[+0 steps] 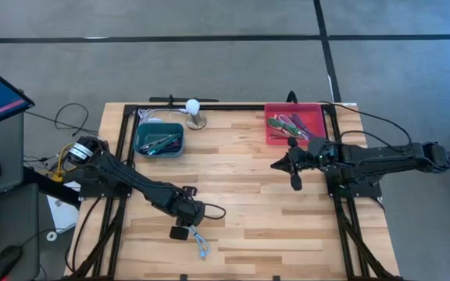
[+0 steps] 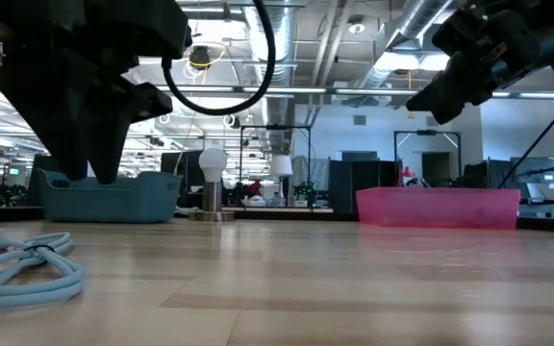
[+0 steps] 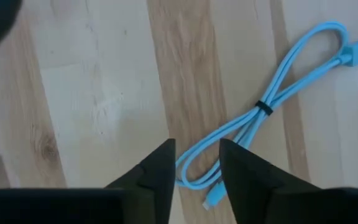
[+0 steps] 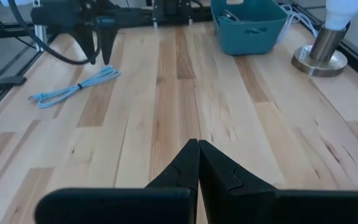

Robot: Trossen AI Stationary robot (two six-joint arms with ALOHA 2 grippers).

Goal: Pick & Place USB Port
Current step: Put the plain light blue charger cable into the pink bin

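While the teal bin (image 1: 158,139) at the far left and the red tray (image 1: 295,123) at the far right both hold tangled cables, the light-blue USB cable (image 1: 201,246) lies bundled on the counter (image 1: 264,218) near the front edge. The left gripper (image 1: 183,228) hangs just above it, fingers spread. The left wrist view shows the cable's black tie (image 3: 264,107). The right gripper (image 1: 294,171) hovers mid-counter, fingers pressed together.

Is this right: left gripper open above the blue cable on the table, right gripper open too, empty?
Not quite. The right gripper is shut, fingers pressed together, per the right wrist view. The rest stands: left gripper open above the blue cable on the table.
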